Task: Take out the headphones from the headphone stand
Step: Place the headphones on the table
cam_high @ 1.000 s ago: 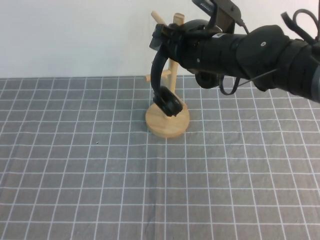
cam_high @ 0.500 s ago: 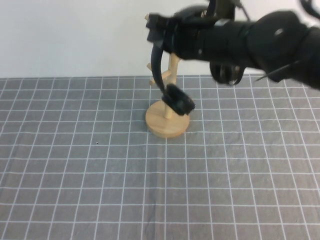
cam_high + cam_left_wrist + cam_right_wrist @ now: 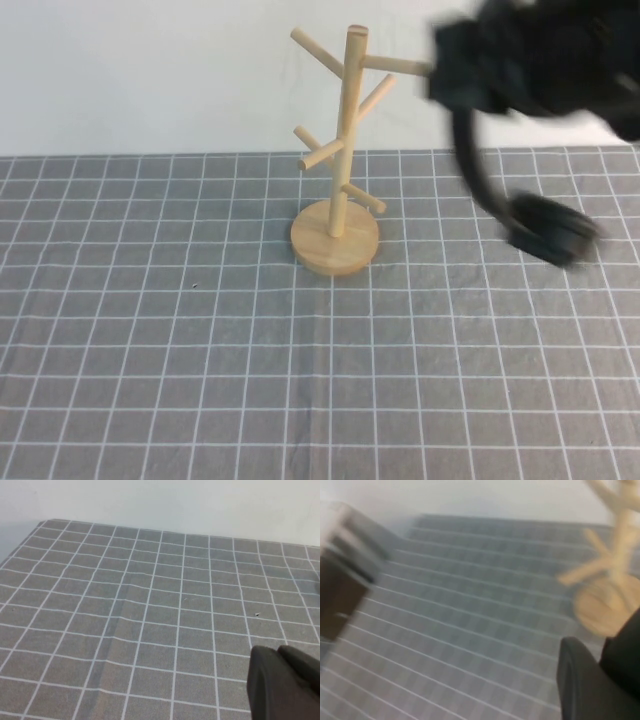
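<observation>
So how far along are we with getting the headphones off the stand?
Mostly done. The headphones are clear of the headphone stand, whose pegs are all bare. In hand: the right hand, up to the right of the stand, carries them by the headband, one ear cup dangling above the table. Left: setting them down. The left hand sits low over the cloth, not involved.

Matte blk arm (image 3: 560, 60), blk claw (image 3: 280, 685)
</observation>
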`<state>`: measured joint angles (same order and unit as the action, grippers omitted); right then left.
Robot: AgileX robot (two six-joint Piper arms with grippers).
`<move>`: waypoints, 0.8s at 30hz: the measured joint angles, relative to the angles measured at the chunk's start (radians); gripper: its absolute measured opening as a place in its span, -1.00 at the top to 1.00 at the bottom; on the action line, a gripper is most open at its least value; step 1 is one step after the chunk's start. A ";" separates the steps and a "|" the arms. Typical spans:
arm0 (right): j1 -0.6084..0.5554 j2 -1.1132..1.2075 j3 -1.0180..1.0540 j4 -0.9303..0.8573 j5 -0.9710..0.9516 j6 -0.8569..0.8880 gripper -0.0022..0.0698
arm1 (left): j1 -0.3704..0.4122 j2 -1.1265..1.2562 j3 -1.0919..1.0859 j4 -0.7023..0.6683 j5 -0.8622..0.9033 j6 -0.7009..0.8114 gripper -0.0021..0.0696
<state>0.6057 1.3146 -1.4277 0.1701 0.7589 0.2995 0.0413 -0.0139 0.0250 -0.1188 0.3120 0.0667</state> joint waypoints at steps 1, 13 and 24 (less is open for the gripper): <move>0.000 -0.026 0.036 -0.046 0.022 0.042 0.80 | 0.000 0.000 0.000 0.000 0.000 0.000 0.96; 0.000 0.117 0.373 -0.066 -0.086 0.158 0.80 | 0.000 0.000 0.000 0.000 0.000 0.000 0.96; 0.000 0.632 0.014 -0.016 -0.063 0.092 0.80 | 0.000 0.000 0.000 0.000 0.000 0.000 0.96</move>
<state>0.6057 1.9464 -1.4132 0.1541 0.6963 0.3916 0.0413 -0.0139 0.0250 -0.1188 0.3120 0.0667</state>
